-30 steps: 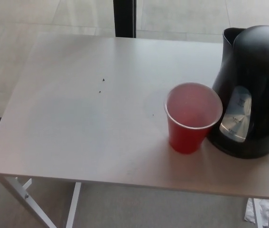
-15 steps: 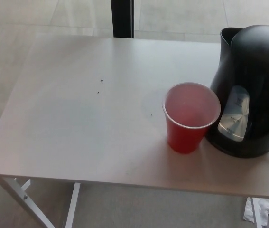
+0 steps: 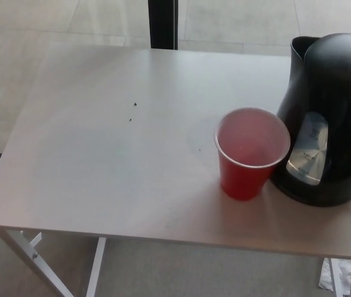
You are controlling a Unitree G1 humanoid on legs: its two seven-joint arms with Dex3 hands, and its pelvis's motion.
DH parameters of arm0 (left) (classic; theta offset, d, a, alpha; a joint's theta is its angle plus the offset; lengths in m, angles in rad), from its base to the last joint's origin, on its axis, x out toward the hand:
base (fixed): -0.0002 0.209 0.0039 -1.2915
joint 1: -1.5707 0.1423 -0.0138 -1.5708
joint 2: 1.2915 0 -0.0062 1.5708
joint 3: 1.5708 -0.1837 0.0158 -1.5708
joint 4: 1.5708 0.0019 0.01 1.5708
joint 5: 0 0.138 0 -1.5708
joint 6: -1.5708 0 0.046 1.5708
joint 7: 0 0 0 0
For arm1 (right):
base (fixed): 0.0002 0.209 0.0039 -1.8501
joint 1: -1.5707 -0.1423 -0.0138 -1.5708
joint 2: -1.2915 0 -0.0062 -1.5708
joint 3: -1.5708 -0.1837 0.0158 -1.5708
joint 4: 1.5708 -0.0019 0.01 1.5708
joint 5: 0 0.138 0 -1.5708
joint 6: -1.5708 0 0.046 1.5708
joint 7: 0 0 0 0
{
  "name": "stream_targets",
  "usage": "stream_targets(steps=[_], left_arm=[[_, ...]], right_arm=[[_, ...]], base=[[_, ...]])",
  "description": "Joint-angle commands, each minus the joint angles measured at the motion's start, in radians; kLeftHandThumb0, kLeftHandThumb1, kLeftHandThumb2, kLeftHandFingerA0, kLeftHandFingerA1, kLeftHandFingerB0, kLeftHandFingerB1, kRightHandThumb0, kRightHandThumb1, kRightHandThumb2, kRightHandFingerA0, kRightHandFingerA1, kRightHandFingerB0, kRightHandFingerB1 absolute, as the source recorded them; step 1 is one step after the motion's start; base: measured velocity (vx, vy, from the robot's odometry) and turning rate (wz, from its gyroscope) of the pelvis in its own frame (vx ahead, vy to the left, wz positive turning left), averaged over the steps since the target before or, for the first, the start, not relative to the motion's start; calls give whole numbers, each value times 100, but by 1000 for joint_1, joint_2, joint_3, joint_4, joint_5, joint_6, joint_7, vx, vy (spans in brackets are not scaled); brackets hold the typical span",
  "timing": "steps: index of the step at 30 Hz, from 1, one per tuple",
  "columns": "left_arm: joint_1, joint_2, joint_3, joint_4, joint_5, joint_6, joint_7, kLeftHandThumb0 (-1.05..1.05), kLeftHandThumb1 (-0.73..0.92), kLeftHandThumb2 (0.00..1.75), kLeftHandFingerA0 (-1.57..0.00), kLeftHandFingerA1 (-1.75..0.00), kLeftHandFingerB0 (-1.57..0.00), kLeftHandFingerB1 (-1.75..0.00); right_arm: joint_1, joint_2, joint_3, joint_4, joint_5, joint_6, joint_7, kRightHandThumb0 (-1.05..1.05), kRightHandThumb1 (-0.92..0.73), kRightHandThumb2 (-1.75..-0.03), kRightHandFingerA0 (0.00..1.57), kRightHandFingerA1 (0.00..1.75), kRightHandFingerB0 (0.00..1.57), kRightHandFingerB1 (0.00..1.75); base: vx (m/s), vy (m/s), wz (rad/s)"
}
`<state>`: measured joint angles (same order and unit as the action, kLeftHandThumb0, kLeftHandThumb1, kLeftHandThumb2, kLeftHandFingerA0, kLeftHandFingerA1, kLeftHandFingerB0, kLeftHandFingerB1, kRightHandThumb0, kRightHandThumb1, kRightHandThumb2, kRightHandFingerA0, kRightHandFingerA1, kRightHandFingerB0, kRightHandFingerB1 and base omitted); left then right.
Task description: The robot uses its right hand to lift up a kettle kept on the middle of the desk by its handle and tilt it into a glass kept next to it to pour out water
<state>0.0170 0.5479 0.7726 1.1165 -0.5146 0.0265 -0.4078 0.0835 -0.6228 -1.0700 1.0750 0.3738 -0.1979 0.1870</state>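
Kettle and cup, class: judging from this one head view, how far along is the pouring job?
Nothing looks done yet. The black kettle stands upright on the desk, right beside the red cup, its spout at the back. Neither robot hand is in view, so nothing is in hand. Grasping the handle, lifting, tilting and pouring all remain. I cannot tell whether the cup holds water.

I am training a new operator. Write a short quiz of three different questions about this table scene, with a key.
1. True or false: the red cup stands upright beside the black kettle.
2. Which robot hand shows in the head view? A) left B) right C) neither
3. Fill in: the cup stands on the kettle's ____ side in the picture.

Key: 1 true; 2 C; 3 left. Both things rest on the white table.
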Motion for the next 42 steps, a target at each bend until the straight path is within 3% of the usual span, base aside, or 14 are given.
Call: stream_targets(steps=[1,3,7,9,10,13,14,15,22,29,31,33,39,42], left_arm=[[6,27,-10,2,10,-48,0,-105,56,131,-109,-116,-64,-159],[11,27,-9,8,7,-48,-6,-105,75,98,-106,-116,-67,-155],[14,24,-6,0,0,-35,8,-105,55,132,-107,-118,-66,-160],[13,24,-11,1,4,-42,10,-105,57,131,-111,-114,-65,-159],[14,22,-14,4,7,-47,12,-105,58,131,-112,-113,-65,-158],[13,22,-14,13,6,-55,9,-105,57,131,-110,-114,-64,-159],[14,21,-14,9,4,-55,9,-105,58,130,-112,-114,-68,-157],[12,21,-15,5,3,-52,8,-105,57,131,-111,-114,-66,-159],[13,23,-6,6,-8,-44,5,-105,56,130,-112,-113,-66,-158],[10,27,-15,4,2,-54,7,-105,57,131,-109,-116,-66,-159],[9,27,-14,3,0,-53,11,-105,75,98,-107,-116,-67,-155],[15,28,-12,3,-1,-51,7,-105,55,131,-107,-117,-65,-159],[14,29,-12,5,0,-51,15,-105,58,131,-114,-109,-66,-155],[9,31,-14,5,0,-51,9,-105,76,98,-108,-115,-66,-155]], right_arm=[[16,8,65,13,-8,-171,-19,-63,-46,-76,15,50,8,45],[18,0,76,27,-2,-181,-11,-62,-47,-76,19,51,9,45],[27,-5,105,29,0,-198,-27,-61,-49,-76,15,52,7,42],[25,-8,111,38,10,-207,-27,-33,-43,-96,0,51,2,52],[31,-8,108,33,22,-208,-16,-61,-48,-77,16,51,4,39],[33,-11,114,40,30,-218,-10,-34,-42,-95,0,51,4,53],[35,-13,119,45,28,-221,-8,-58,-61,-59,8,44,8,34],[34,-14,120,48,35,-220,-8,-34,-41,-95,0,51,4,53],[38,-20,139,44,51,-209,6,-59,-59,-57,42,45,12,40],[38,-32,187,67,39,-190,-4,-62,-46,-75,24,51,10,47],[38,-34,188,70,48,-200,10,-38,-33,-85,42,64,4,50],[46,-29,185,65,61,-210,37,-58,-50,-55,36,52,15,43],[51,-27,193,65,58,-221,27,-56,-40,-70,22,50,15,49],[47,-23,195,65,62,-235,30,-55,-40,-70,20,50,15,49]], base=[[0,0,0],[0,0,0],[0,0,0],[0,0,0],[0,0,0],[0,0,0],[0,0,0],[0,0,0],[0,0,0],[0,0,0],[0,0,0],[0,0,0],[0,0,0],[0,0,0]])
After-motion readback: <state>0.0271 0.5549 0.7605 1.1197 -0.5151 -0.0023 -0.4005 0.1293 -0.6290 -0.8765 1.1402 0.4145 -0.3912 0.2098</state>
